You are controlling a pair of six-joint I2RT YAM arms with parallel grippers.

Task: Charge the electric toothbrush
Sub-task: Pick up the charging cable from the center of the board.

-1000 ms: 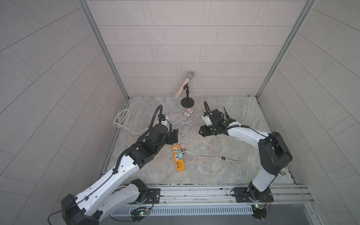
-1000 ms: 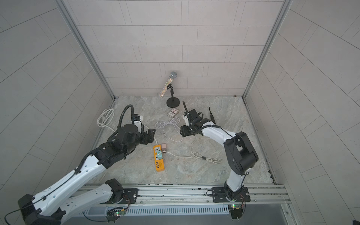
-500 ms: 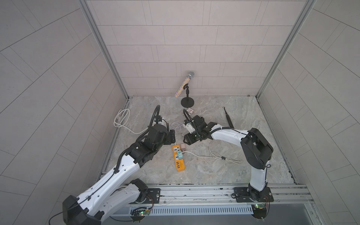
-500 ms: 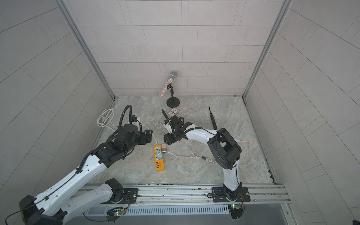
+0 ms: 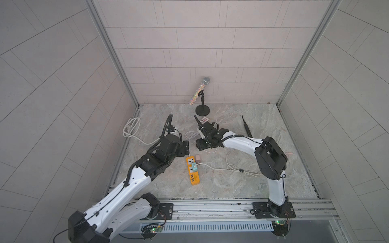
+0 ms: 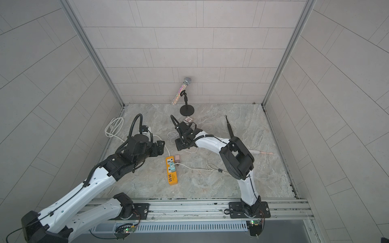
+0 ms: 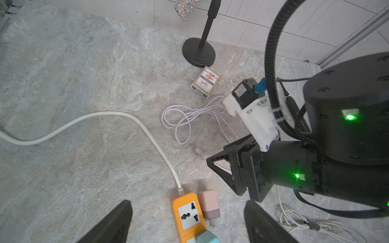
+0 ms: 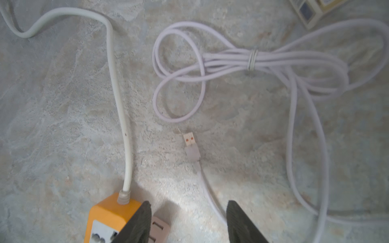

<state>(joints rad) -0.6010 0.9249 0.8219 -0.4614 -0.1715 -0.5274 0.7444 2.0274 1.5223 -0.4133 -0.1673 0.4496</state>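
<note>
Since earlier frame, right pincer (image 8: 188,203) has swung over beside orange strip (image 8: 105,214); we see it half-wide, gripping nothing. USB plug (image 8: 190,145) of lilac cable lies on surface just ahead, in line with gap. Pale toothbrush (image 6: 260,152) lies well behind, past elbow. We see left pincer (image 7: 188,203) wide, empty.

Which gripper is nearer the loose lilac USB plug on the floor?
Right. The right gripper hangs just behind the lilac USB plug, straddling its cable; the left gripper hovers farther back, near the orange power strip.
</note>
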